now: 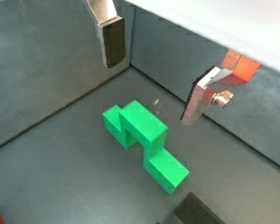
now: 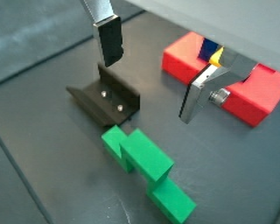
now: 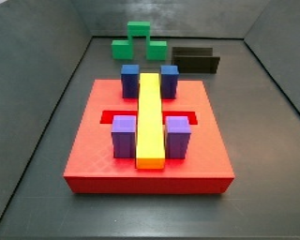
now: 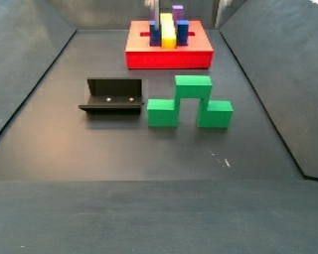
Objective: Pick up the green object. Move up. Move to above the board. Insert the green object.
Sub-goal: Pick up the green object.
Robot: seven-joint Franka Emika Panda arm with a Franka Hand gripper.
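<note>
The green object (image 1: 140,131) is three joined bright green cubes lying on the dark floor. It also shows in a wrist view (image 2: 143,157) and in both side views (image 3: 138,42) (image 4: 189,102). My gripper (image 1: 150,92) is open and empty, and it hangs above the green object without touching it. It also shows in a wrist view (image 2: 150,89). The board (image 3: 102,159) is a red slab bearing a long yellow bar (image 3: 149,117) and purple and blue blocks. It lies apart from the green object and shows behind one finger in a wrist view (image 2: 184,61).
The fixture (image 2: 108,101), a dark channel-shaped bracket, stands right beside the green object. It also shows in both side views (image 3: 197,61) (image 4: 111,97). Grey walls close in the floor on all sides.
</note>
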